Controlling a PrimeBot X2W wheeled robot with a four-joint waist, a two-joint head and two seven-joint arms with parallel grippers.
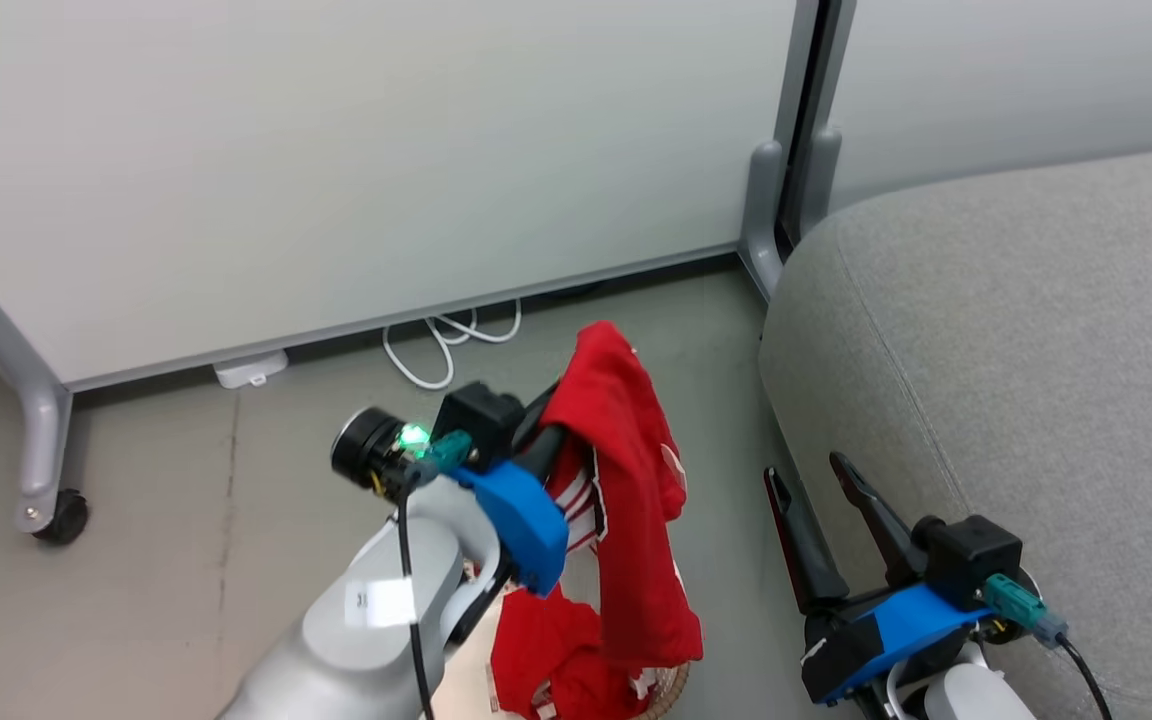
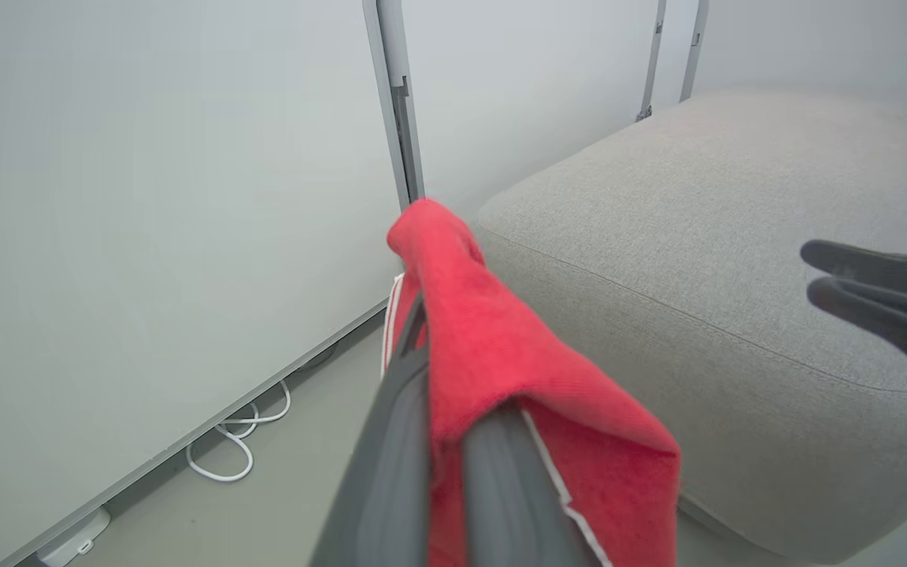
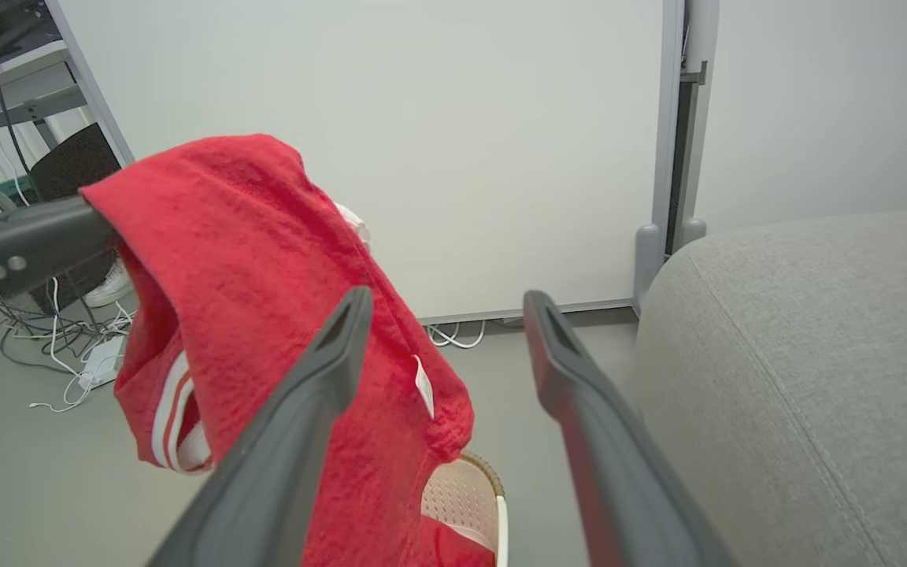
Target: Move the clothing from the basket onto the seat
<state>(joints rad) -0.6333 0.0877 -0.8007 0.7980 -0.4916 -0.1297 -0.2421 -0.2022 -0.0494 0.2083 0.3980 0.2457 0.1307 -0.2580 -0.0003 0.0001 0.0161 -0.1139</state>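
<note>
Left gripper tight on red clothing above basket, more clothing inside; right gripper wide, empty.

On the grey floor, the basket is set at bottom centre — a white cable is coiled mid-frame.

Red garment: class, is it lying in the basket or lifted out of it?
Lifted out: the garment hangs draped over the shut left tool above the basket, its lower end down near the rim.
</note>
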